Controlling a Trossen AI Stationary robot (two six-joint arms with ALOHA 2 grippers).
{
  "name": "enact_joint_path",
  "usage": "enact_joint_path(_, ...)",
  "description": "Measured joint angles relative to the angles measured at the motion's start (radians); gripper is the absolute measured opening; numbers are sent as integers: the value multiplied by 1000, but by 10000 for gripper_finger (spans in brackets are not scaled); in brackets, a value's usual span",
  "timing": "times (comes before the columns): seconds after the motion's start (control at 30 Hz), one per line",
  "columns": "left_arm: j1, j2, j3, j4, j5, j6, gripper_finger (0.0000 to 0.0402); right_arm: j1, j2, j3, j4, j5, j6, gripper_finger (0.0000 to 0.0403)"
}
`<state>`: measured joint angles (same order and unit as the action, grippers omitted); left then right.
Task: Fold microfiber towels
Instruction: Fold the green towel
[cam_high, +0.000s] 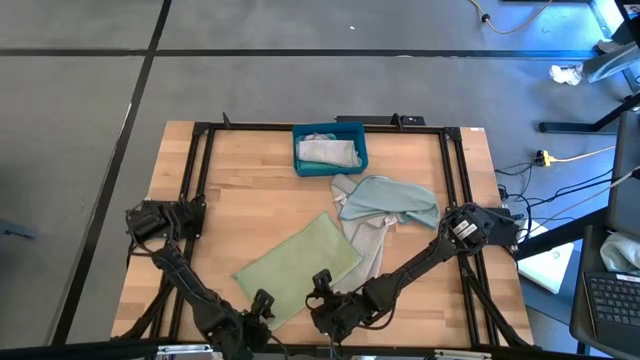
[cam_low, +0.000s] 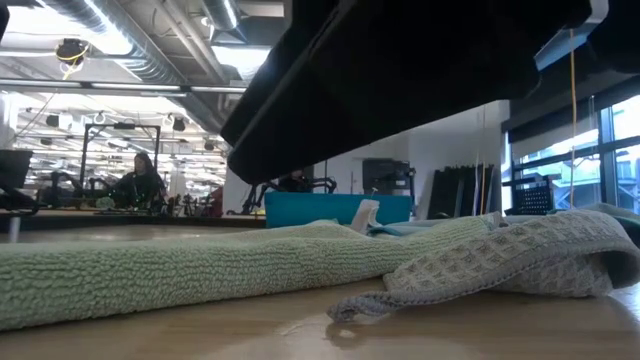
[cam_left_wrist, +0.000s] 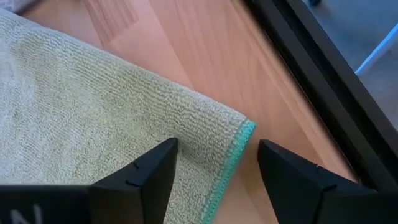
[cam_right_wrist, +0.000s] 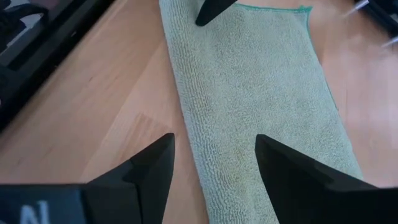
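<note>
Green towel flat on table, corner between left end effector fingers, spread apart, nothing clamped.

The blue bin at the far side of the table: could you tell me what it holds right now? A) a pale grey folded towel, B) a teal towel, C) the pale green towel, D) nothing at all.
A: in the high view a pale grey towel lies folded inside the blue bin, while the pale green towel lies on the table near both hands.
</note>
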<state>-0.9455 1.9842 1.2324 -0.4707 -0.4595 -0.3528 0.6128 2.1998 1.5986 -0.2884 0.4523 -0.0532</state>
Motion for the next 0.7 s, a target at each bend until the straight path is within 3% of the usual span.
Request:
enact_joint_path(0.37,-6,3,-1,64,-75,-88,211,-2,0,0,-2,18,0,226)
enact_joint_path(0.7,-17,3,-1,49,-46,-115,147,-2,0,0,-1,18,0,226)
